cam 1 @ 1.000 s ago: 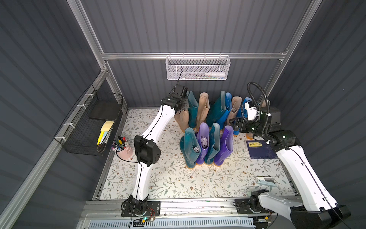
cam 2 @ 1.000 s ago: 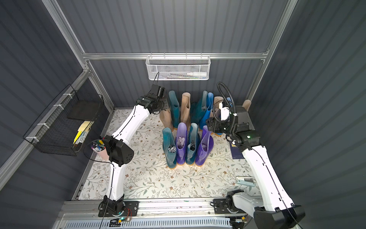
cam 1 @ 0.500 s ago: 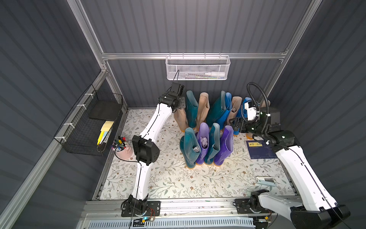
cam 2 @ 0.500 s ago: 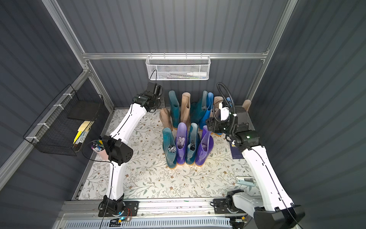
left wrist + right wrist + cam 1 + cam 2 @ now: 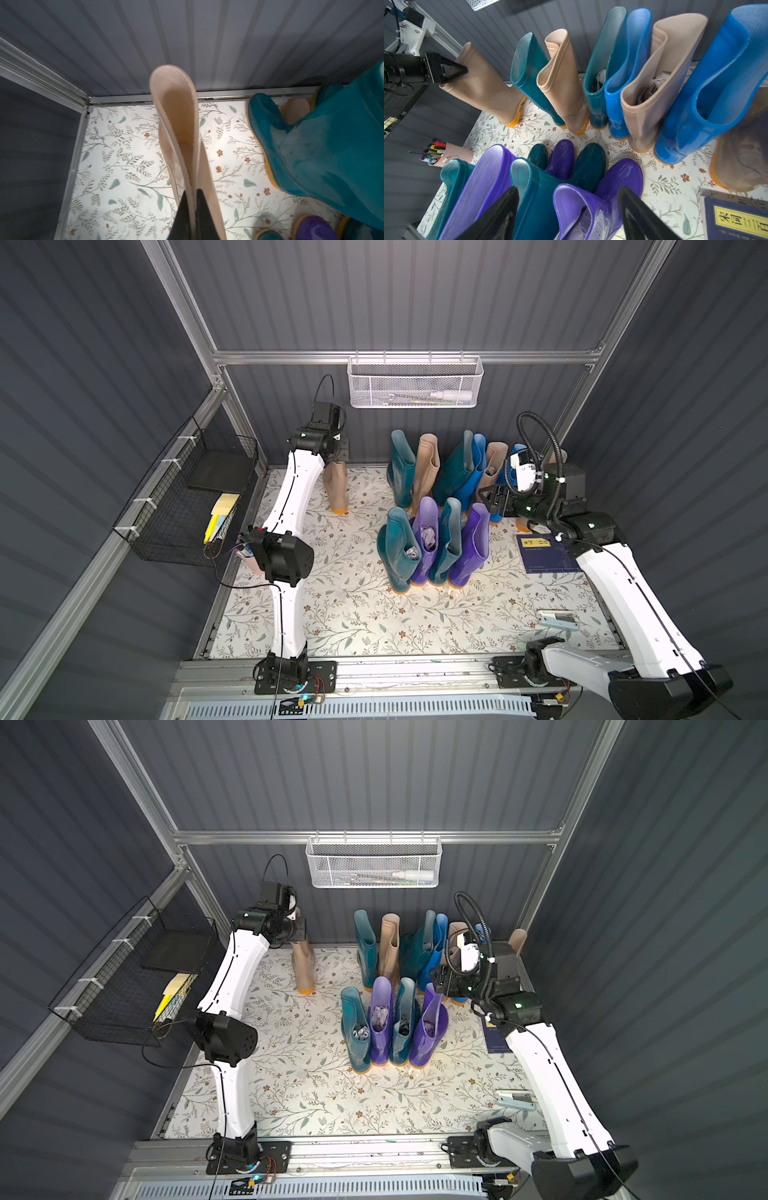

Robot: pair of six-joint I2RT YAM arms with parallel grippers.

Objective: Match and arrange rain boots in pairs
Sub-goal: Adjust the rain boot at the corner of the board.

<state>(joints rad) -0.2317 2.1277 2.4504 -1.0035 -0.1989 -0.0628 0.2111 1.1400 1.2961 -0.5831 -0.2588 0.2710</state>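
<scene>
Floral floor (image 5: 353, 614), beige boot (image 5: 336, 485) now farther left than before

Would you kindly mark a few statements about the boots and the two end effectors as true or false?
1. The left end effector is shut on a beige boot at its rim. True.
2. The right end effector grips a purple boot. False: its jaws stand open, holding nothing.
3. In the front row, teal boots alternate with purple boots. True.
4. The held beige boot lies on its side. False: it is upright, apart from the others.
</scene>
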